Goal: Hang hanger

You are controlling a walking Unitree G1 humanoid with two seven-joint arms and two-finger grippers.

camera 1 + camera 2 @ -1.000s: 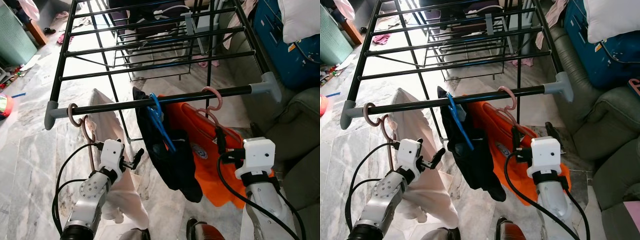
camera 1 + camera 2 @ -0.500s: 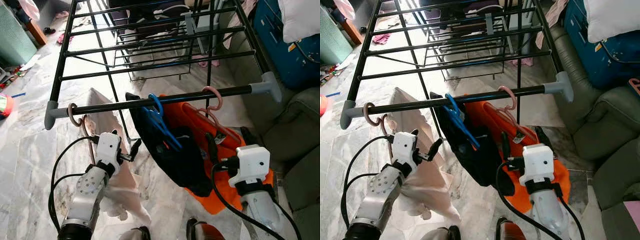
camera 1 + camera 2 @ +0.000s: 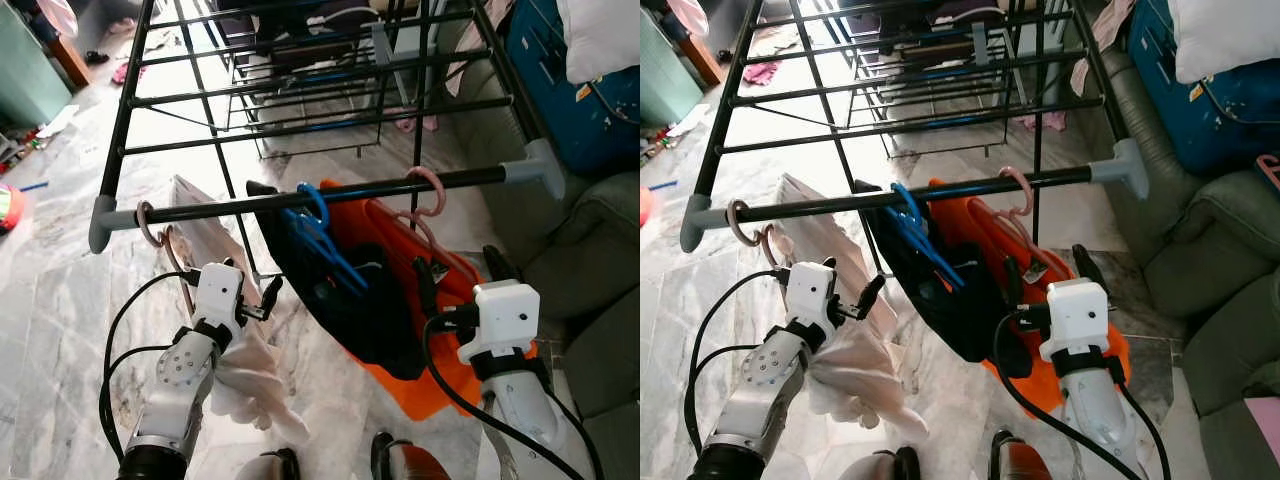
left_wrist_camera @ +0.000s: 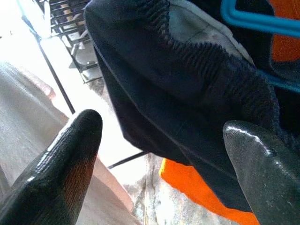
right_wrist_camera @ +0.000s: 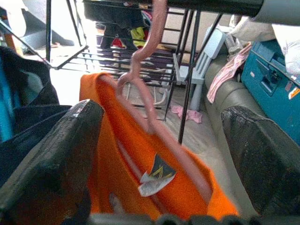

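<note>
a black drying rack (image 3: 330, 195) stands over the marble floor (image 3: 50, 300), and three hangers sit hooked on its front rail. the blue hanger (image 3: 325, 235) is near the middle, carrying a dark garment (image 3: 365, 320) that swings out at a slant. just beside it, toward the robot's right, a pink hanger (image 3: 430, 215) holds an orange shirt (image 3: 440, 370) (its white neck tag shows in the right wrist view). at the far left end of the rail a third pink hanger (image 3: 150, 228) carries a pale beige garment (image 3: 235, 350).

the left gripper (image 3: 258, 305) hangs below the rail between the beige cloth and the dark garment, its two black fingers (image 4: 65, 159) spread apart with nothing between them. the right gripper (image 3: 455, 285) is raised in front of the orange shirt, fingers (image 5: 51, 159) wide apart too, empty, pointing level toward the pink hanger.

a grey sofa (image 3: 600, 250) and a blue case (image 3: 590, 100) sit off to the right
</note>
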